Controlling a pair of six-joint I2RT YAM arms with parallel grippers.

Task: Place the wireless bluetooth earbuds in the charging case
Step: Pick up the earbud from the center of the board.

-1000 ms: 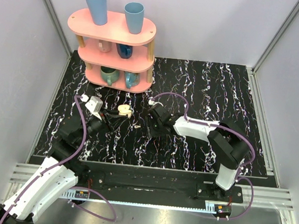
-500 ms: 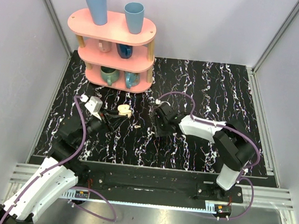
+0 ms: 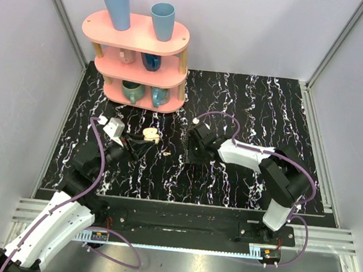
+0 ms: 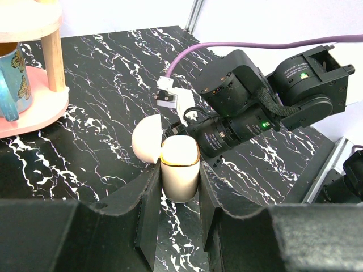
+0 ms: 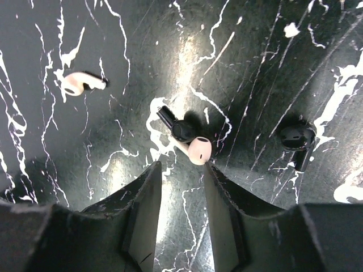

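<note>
Left wrist view: the left gripper (image 4: 178,175) is clamped on the cream charging case (image 4: 180,156), one finger against each side wall. The case stands upright between the fingertips, its lid (image 4: 146,139) swung open to the gripper's left. The right arm (image 4: 249,107) sits beyond the fingertips. Right wrist view: the right gripper (image 5: 181,170) hangs over the black marbled table (image 5: 255,68), jaws a narrow gap apart and holding nothing. One earbud (image 5: 197,151) lies just ahead of the gap, slightly toward the right finger. A second earbud (image 5: 79,83) lies farther ahead, well left of the fingertips.
</note>
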